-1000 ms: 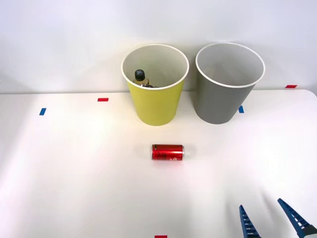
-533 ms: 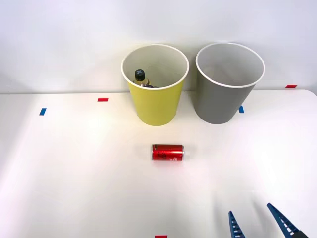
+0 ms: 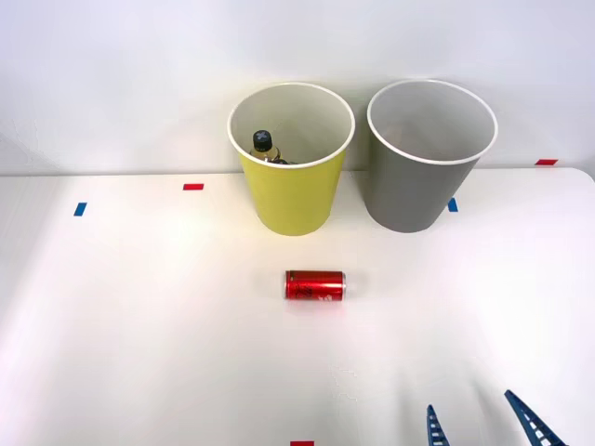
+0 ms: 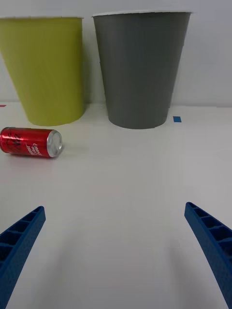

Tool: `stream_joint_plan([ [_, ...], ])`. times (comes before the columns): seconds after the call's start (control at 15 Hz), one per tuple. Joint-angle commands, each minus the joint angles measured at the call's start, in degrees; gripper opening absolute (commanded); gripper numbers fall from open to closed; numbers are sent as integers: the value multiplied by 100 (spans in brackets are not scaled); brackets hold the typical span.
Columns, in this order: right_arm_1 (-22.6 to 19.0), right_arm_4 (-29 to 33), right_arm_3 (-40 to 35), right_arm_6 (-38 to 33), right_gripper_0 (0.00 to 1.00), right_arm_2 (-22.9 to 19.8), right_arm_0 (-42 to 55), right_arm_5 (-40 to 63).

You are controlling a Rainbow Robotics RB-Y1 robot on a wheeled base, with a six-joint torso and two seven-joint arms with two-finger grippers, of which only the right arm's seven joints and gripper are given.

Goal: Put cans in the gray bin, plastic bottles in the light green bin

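Observation:
A red can [image 3: 315, 285] [image 4: 31, 143] lies on its side on the white table, in front of the light green bin [image 3: 292, 160] [image 4: 46, 69]. Inside that bin stands a plastic bottle [image 3: 265, 146] with a black cap. The gray bin [image 3: 428, 156] [image 4: 140, 67] stands to the right of the green one. My right gripper [image 3: 479, 423] [image 4: 115, 227] is open and holds nothing, low at the table's front right, well short of the can and to its right.
Small red tape marks [image 3: 192, 187] and blue tape marks [image 3: 80, 209] dot the table [image 3: 139, 325]. A white wall rises just behind the bins. The table's back edge runs just behind the bins.
My right gripper has shifted left and slightly back toward the view's lower edge. The can, the bottle and both bins have stayed where they were.

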Motion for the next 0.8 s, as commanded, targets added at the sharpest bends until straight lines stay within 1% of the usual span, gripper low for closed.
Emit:
stream_joint_plan([
  [0.07, 15, -119, 8, 161, 100, -60, 92, 29],
  [0.2, 41, -277, 123, 143, 100, -51, 101, 29],
  [0.27, 77, -488, 298, 170, 100, -16, 92, 29],
  [0.4, 94, -707, 509, 196, 100, 28, 92, -77],
  [0.8, 68, -830, 509, 213, 100, 28, 110, -173],
])
